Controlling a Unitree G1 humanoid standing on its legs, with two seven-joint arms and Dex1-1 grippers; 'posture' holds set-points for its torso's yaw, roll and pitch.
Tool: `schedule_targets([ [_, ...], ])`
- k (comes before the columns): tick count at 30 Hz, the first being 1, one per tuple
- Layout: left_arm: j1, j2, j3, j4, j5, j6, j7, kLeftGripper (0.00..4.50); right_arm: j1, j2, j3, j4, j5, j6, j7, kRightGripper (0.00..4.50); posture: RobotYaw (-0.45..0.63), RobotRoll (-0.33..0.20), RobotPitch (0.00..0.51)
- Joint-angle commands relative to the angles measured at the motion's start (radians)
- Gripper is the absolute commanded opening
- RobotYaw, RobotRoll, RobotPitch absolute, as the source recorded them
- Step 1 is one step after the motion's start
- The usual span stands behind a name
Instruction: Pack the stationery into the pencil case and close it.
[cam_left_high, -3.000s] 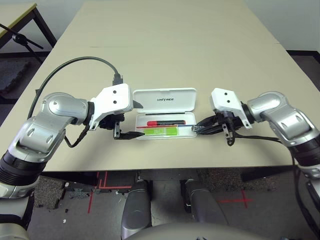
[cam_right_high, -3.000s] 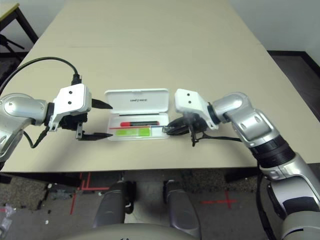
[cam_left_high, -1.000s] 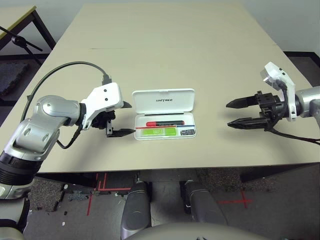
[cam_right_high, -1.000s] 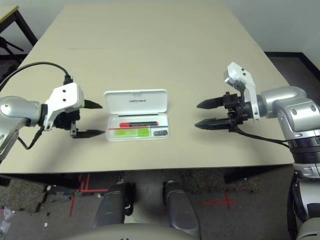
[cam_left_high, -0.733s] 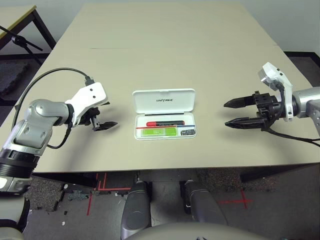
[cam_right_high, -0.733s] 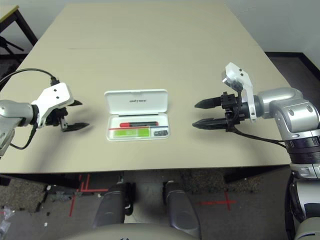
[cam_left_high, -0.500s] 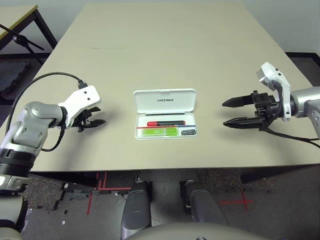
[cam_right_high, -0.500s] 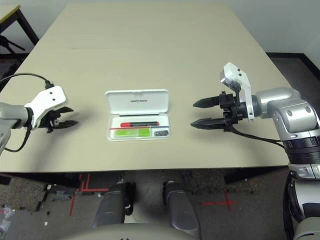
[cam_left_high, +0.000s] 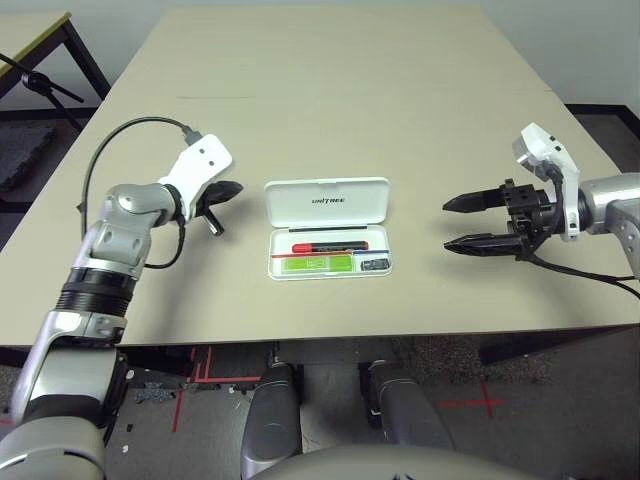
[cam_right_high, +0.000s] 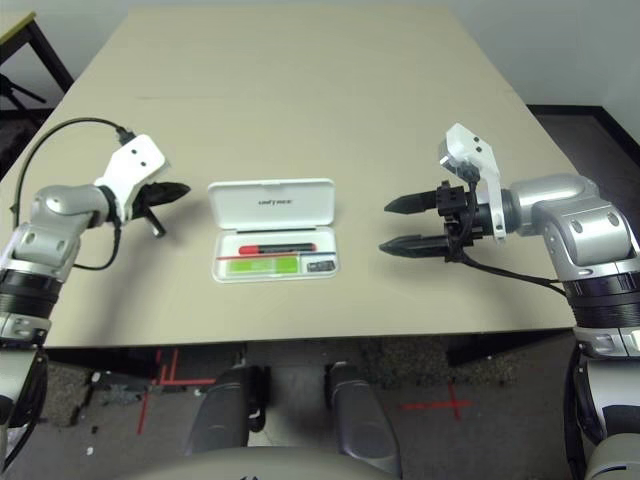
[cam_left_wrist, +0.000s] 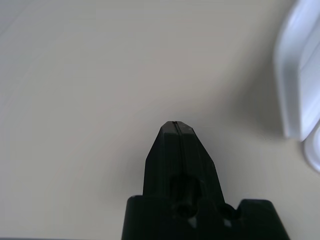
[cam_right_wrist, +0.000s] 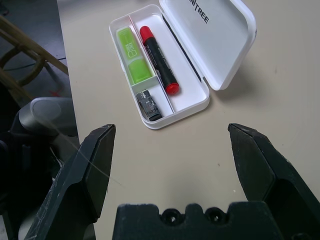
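Note:
The white pencil case (cam_left_high: 384, 256) lies open at the table's middle, its lid (cam_left_high: 328, 203) tilted back on the far side. In the tray lie the red marker (cam_left_high: 330, 245), the light-green stick (cam_left_high: 318, 263) and the small dark block (cam_left_high: 374, 264). Just left of the lid's left end, my left gripper (cam_left_high: 228, 190) is shut and holds nothing; its joined fingertips (cam_left_wrist: 173, 124) point at bare table beside the lid's edge (cam_left_wrist: 300, 75). My right gripper (cam_left_high: 447, 224) hovers open well to the right of the case, pointing at it. The right wrist view looks between its fingers (cam_right_wrist: 97, 150) at the open case (cam_right_wrist: 202, 97).
A black cable (cam_left_high: 130, 135) loops over my left arm. The table's front edge (cam_left_high: 330, 338) runs close below the case. Off the table's far left stand another table's corner (cam_left_high: 40, 30) and a black stand (cam_left_high: 45, 80) on the floor.
My left gripper has shut and swung from the front left up to the lid's left end. The right gripper has opened and moved up and out to the right, away from the case.

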Motion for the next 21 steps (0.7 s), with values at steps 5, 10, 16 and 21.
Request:
schedule_targets([
  [5, -0.008, -0.053, -0.014, -0.014, -0.018, 0.004, -0.029, 0.02, 0.031, -0.015, -0.007, -0.04, 0.004, 0.004, -0.015, 4.5, -0.06, 0.0, 0.115],
  [10, -0.004, -0.076, -0.014, -0.057, -0.045, 0.01, -0.071, 0.02, 0.045, -0.018, -0.008, -0.055, 0.006, 0.011, -0.024, 4.5, -0.06, 0.0, 0.115],
  [16, 0.059, -0.057, -0.02, -0.208, -0.114, 0.015, -0.171, 0.02, 0.047, -0.017, -0.002, -0.057, 0.001, 0.009, -0.03, 4.5, -0.06, 0.0, 0.126],
  [21, 0.118, -0.023, -0.023, -0.305, -0.138, 0.022, -0.229, 0.02, 0.044, -0.011, 0.01, -0.057, -0.005, 0.005, -0.035, 4.5, -0.06, 0.0, 0.129],
])
